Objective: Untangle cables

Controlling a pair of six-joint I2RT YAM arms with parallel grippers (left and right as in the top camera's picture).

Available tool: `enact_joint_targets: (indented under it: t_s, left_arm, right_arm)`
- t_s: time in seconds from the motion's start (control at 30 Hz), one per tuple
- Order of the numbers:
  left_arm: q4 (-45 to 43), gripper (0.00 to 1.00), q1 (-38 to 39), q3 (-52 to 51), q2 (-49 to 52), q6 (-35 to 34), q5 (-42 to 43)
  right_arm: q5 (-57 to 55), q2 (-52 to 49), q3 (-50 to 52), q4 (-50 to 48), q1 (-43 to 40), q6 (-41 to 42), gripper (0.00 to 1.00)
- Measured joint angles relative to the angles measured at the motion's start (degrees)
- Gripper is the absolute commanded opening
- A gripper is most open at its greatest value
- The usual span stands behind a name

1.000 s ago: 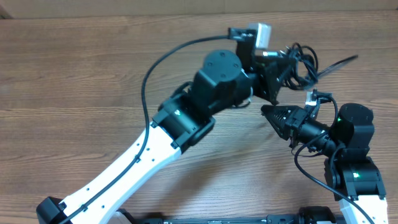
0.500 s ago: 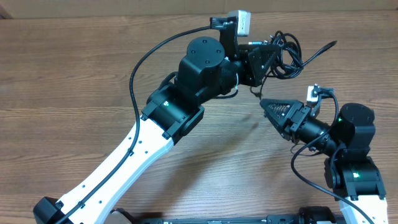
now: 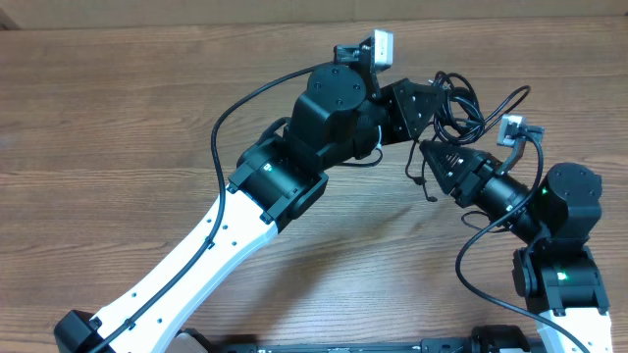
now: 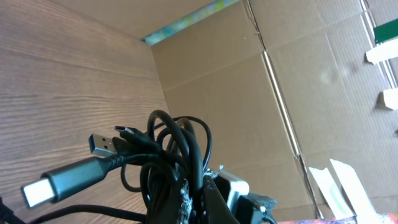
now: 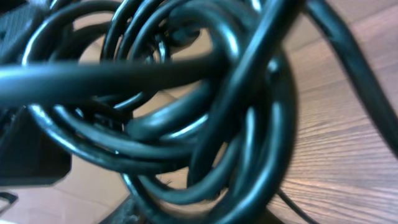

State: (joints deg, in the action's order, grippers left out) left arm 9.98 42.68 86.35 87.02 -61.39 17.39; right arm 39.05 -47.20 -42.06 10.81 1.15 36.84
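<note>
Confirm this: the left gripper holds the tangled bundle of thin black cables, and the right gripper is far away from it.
Wrong on one point: the right gripper is right beside the tangled bundle of thin black cables, as the overhead view shows. The left gripper does hold the bundle.

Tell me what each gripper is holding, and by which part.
The left gripper holds the cables, jaws shut on the bunched loops, plug ends free. The right gripper points into the same tangle; whether it grips cannot be told.
</note>
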Motion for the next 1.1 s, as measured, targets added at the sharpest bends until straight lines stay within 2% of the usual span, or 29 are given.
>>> enact_joint_targets:
  t_s: [0.1, 0.37, 0.4, 0.47, 0.5, 0.8, 0.83, 0.93, 0.97, 1.1]
  left_arm:
    - [0.1, 0.04, 0.0, 0.0, 0.0, -0.9, 0.0]
    - [0.1, 0.04, 0.0, 0.0, 0.0, -1.5, 0.0]
    - [0.1, 0.04, 0.0, 0.0, 0.0, -1.5, 0.0]
    - [0.1, 0.04, 0.0, 0.0, 0.0, -1.5, 0.0]
    - [0.1, 0.04, 0.0, 0.0, 0.0, -1.5, 0.0]
    - [1.1, 0.04, 0.0, 0.0, 0.0, -1.5, 0.0]
    - [1.4, 0.04, 0.0, 0.0, 0.0, -1.5, -0.1]
    - [2.0, 0.04, 0.1, 0.0, 0.0, -1.5, -0.2]
    - [2.1, 0.04, 0.3, 0.0, 0.0, -1.5, -0.2]
    - [2.3, 0.04, 0.7, 0.0, 0.0, -1.5, -0.5]
  right_arm:
    - [-0.9, 0.0, 0.0, -0.1, 0.0, -1.6, 0.04]
    - [-1.6, 0.0, 0.0, 0.5, 0.0, -2.4, 0.04]
    - [-1.7, 0.0, 0.0, 0.9, 0.0, -2.4, 0.06]
    - [-2.3, 0.0, 0.0, 1.9, 0.0, -2.4, 0.23]
    - [-2.6, 0.0, 0.0, 2.2, 0.0, -2.7, 0.26]
    - [-3.7, 0.0, 0.0, 2.2, 0.0, -2.4, 0.28]
    - [-3.8, 0.0, 0.0, 2.1, 0.0, -2.4, 0.27]
    - [-4.1, 0.0, 0.0, 2.1, 0.0, -2.5, 0.13]
    - [-4.1, 0.0, 0.0, 2.1, 0.0, -2.4, 0.04]
    - [-4.6, 0.0, 0.0, 2.3, 0.0, -2.4, 0.04]
